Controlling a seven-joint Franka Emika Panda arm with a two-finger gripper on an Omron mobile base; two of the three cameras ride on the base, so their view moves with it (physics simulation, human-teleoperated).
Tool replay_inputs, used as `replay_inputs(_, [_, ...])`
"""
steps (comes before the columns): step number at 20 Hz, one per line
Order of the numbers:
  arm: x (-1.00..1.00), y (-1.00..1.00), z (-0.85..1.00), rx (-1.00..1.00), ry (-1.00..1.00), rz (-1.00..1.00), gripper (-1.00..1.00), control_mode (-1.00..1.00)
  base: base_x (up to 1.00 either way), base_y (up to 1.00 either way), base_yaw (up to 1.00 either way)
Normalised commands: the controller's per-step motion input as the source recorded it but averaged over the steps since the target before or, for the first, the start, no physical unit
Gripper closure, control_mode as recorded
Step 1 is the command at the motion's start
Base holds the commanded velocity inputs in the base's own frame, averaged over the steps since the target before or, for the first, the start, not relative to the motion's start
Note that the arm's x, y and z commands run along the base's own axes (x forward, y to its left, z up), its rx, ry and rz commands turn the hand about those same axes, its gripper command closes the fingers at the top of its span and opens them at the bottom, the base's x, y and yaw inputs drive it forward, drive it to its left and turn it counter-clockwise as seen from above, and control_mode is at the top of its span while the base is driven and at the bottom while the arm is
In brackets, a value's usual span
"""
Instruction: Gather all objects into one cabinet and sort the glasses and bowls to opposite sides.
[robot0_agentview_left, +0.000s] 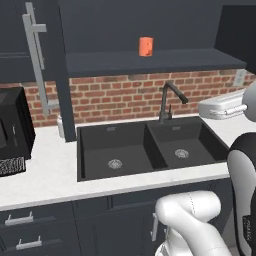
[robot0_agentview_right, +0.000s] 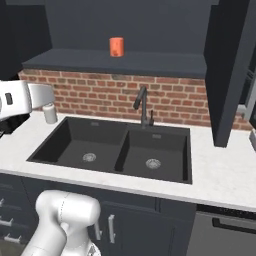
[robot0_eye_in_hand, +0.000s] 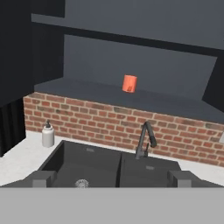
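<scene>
An orange tumbler (robot0_agentview_left: 146, 46) (robot0_agentview_right: 116, 46) (robot0_eye_in_hand: 129, 83), one of the glasses, stands upright on the dark shelf board of the open cabinet (robot0_agentview_left: 150, 63) (robot0_agentview_right: 125, 63) (robot0_eye_in_hand: 131, 97) above the sink. The cabinet's door hangs open at the left with its long silver bar handle (robot0_agentview_left: 37, 60). My gripper (robot0_eye_in_hand: 111, 180) is open with nothing between its fingers, well back from the shelf and lower than the tumbler, facing it over the sink. The bowls are out of view.
A black double sink (robot0_agentview_left: 80, 150) (robot0_agentview_right: 50, 150) with a dark faucet (robot0_agentview_left: 170, 100) (robot0_agentview_right: 142, 105) (robot0_eye_in_hand: 145, 139) sits in the white counter below the shelf. A soap dispenser (robot0_agentview_right: 49, 113) (robot0_eye_in_hand: 47, 134) stands left of it, beyond that a black appliance (robot0_agentview_left: 12, 130).
</scene>
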Motion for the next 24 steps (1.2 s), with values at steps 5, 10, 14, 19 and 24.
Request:
replay_inputs(5, [0.00, 0.00, 0.00, 0.00, 0.00, 0.00, -1.00, 1.00, 0.38, 0.00, 0.00])
replay_inputs(10, [0.00, 0.00, 0.00, 0.00, 0.00, 0.00, -1.00, 1.00, 0.07, 0.00, 0.00])
replay_inputs(14, [0.00, 0.00, 0.00, 0.00, 0.00, 0.00, -1.00, 1.00, 0.37, 0.00, 0.00])
replay_inputs(19, [0.00, 0.00, 0.00, 0.00, 0.00, 0.00, -1.00, 1.00, 0.26, 0.00, 0.00])
replay_inputs(24, [0.00, 0.00, 0.00, 0.00, 0.00, 0.00, -1.00, 1.00, 0.07, 0.00, 0.00])
